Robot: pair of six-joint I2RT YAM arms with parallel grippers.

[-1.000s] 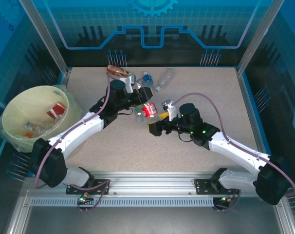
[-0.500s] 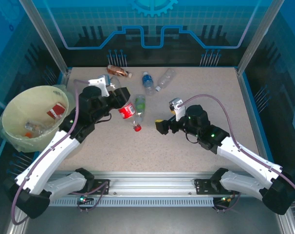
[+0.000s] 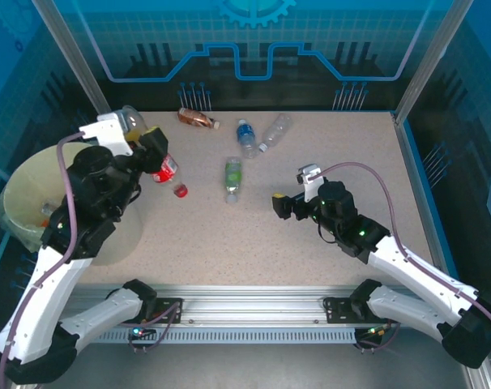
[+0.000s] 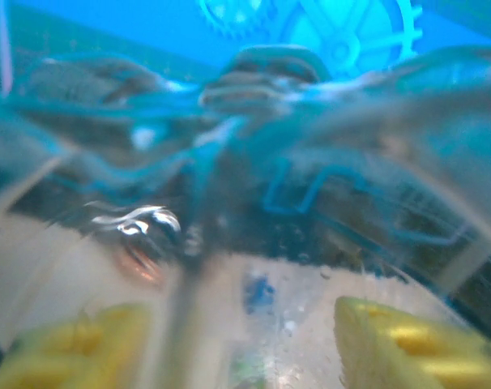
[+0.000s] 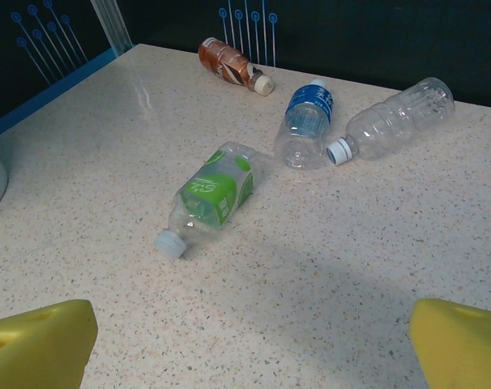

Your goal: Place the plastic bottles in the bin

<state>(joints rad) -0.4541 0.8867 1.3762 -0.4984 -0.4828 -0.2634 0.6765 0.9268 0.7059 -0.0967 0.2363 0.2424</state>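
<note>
The step in hand is the carry. The left claw (image 3: 159, 154) is clamped on a clear plastic bottle with a red label and red cap (image 3: 167, 171), held up in the air just short of the large round pale yellow-green bin (image 3: 23, 182). From the left wrist, blurred clear plastic lies across the yellow pads (image 4: 379, 340).

By my reading the bottle hangs over the speckled beige surface (image 3: 254, 243), not yet over the bin's mouth. The next move calls for a swing further left until the bottle is above the opening, then a release.

The right claw (image 3: 276, 204) is spread wide and holds nothing. It faces a green-labelled clear bottle (image 5: 209, 194) lying on its side, with a blue-labelled bottle (image 5: 306, 121), a plain clear bottle (image 5: 391, 117) and a brown bottle (image 5: 229, 61) beyond. The green one looks the likeliest next pick.
</note>
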